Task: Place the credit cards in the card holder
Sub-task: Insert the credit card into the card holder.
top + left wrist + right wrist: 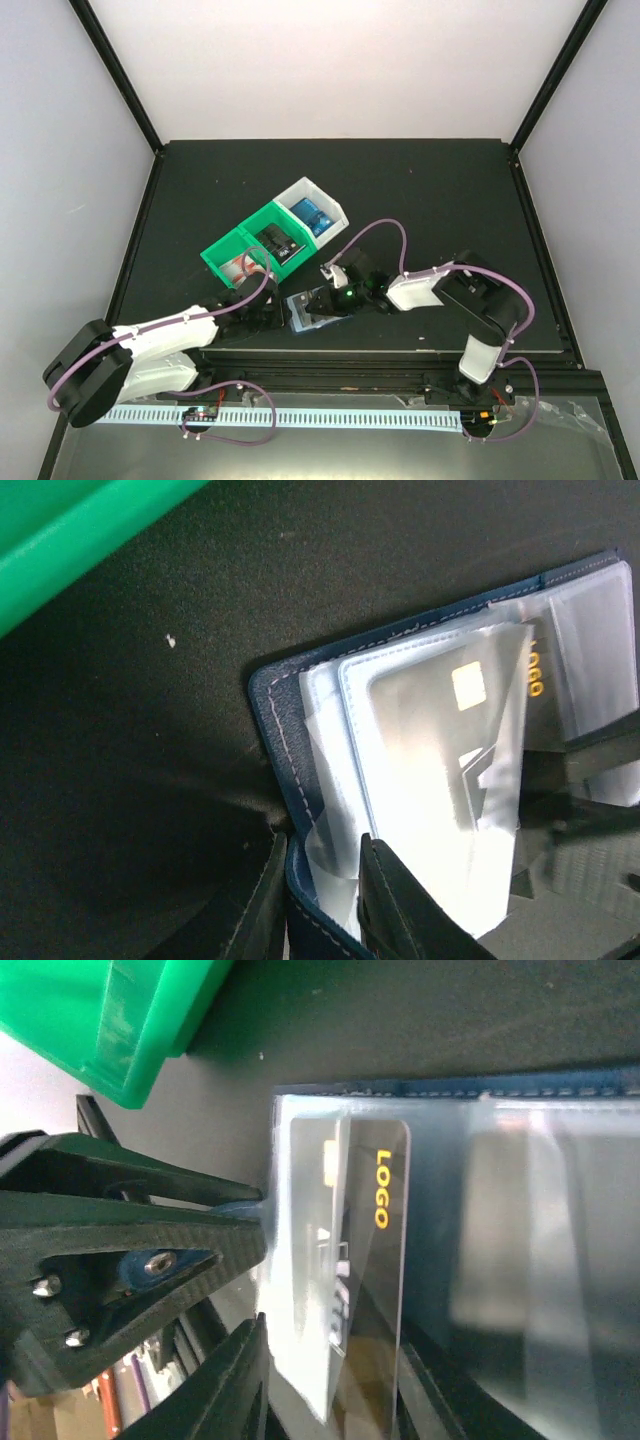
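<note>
The dark blue card holder (312,318) lies open on the black mat, its clear sleeves up. It also shows in the left wrist view (270,730) and the right wrist view (450,1090). My left gripper (268,310) (322,845) is shut on the holder's blue cover edge and one sleeve. A black credit card (430,750) (385,1260) with a gold chip and "LOGO" lies partly under a clear sleeve. My right gripper (330,300) (330,1360) has its jaws apart on either side of the card's near end.
A green two-compartment bin (225,255) (60,540) (130,1020) stands just behind the holder, with red-and-white cards (240,268) and black cards (278,242). A white bin (300,190) beside it holds blue cards (318,215). The mat's front edge is close below.
</note>
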Robot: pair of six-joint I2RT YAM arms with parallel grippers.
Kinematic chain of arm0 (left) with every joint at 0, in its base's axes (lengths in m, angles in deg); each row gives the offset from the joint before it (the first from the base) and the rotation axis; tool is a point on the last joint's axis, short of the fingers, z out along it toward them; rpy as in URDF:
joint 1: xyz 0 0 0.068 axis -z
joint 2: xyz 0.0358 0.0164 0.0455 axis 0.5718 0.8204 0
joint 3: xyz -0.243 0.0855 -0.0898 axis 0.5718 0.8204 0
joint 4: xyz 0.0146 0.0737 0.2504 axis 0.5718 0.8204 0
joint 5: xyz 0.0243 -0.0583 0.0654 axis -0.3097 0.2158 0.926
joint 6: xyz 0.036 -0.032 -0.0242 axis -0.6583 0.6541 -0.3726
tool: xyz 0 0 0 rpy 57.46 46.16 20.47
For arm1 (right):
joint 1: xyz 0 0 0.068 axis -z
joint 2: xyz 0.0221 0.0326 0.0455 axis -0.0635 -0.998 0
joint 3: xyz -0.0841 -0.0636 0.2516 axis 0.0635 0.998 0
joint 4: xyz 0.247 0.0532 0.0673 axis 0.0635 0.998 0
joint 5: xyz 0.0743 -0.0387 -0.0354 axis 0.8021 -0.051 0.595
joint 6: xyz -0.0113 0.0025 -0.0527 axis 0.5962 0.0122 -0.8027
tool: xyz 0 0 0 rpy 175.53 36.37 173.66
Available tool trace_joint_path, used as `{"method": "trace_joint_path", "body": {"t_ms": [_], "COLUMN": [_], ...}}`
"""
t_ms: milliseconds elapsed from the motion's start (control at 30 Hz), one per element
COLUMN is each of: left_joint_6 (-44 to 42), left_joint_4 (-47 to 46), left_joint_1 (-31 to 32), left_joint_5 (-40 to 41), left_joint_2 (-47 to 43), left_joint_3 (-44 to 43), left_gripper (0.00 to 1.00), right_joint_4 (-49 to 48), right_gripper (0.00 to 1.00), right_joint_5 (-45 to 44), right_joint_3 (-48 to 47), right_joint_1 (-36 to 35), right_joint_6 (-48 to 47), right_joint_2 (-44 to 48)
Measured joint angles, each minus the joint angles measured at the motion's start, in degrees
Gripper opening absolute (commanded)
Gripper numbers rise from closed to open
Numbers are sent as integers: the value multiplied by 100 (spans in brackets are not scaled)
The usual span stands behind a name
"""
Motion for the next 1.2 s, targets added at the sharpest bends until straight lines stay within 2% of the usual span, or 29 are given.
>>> {"method": "trace_joint_path", "body": {"t_ms": [67, 167, 300, 500, 767, 867, 1033, 1200], "left_joint_6": [0, 0, -2, -28, -55, -61, -157, -271], "left_joint_4": [0, 11, 11, 2, -59, -24, 170, 575], "left_joint_1": [0, 0, 0, 0, 2, 2, 2, 0], "left_joint_5": [-26, -48, -83, -133, -229, -227, -205, -149], "left_joint_2": [-31, -70, -105, -105, -155, -201, -352, -520], "left_joint_3": [22, 39, 59, 66, 125, 125, 94, -61], "left_gripper": [23, 23, 23, 22, 22, 25, 36, 36], "right_joint_4": [328, 857, 1432, 1897, 2190, 2380, 2651, 2870], "right_gripper": [49, 53, 53, 42, 44, 47, 50, 51], "right_joint_5": [-197, -490, -767, -909, -1091, -1392, -2044, -2702], "right_joint_3": [-9, -59, -328, -765, -960, -946, -863, -730], "right_joint_1": [-39, -87, -164, -437, -592, -592, -592, -592], "right_joint_6": [-114, -284, -470, -664, -857, -890, -883, -859], "right_joint_2": [269, 616, 640, 328, 295, 461, 1058, 1738]}}
